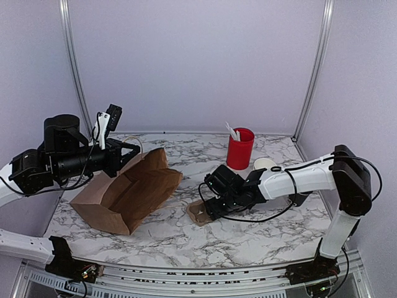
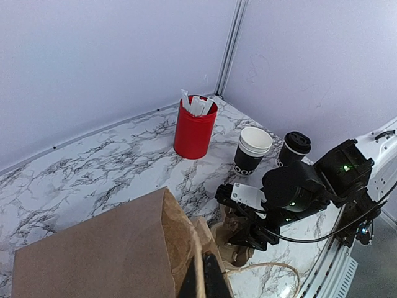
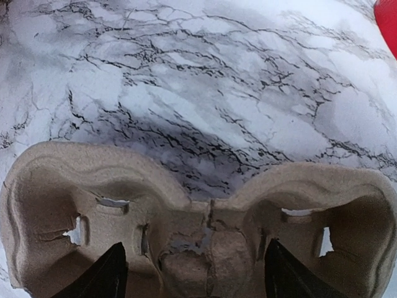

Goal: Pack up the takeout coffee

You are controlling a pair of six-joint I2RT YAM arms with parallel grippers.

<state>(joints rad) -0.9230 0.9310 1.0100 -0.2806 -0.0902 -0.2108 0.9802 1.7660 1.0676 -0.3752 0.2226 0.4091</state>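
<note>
The takeout coffee (image 2: 294, 149), a small black cup with a black lid, stands at the back right beside the stack of lidless cups (image 2: 253, 151); the right arm hides it in the top view. My left gripper (image 1: 132, 149) is shut on the rim of the brown paper bag (image 1: 130, 189), which lies open on its side; the pinch also shows in the left wrist view (image 2: 208, 282). My right gripper (image 1: 208, 210) is open, its fingertips (image 3: 113, 273) low over the middle of a brown pulp cup carrier (image 3: 205, 205), one over each empty well.
A red cup (image 1: 240, 149) with white utensils stands at the back centre, the white-rimmed cup stack (image 1: 265, 163) to its right. The carrier (image 1: 198, 214) lies just right of the bag's mouth. The bag's string handle (image 2: 273, 267) lies loose on the marble table (image 1: 267, 236).
</note>
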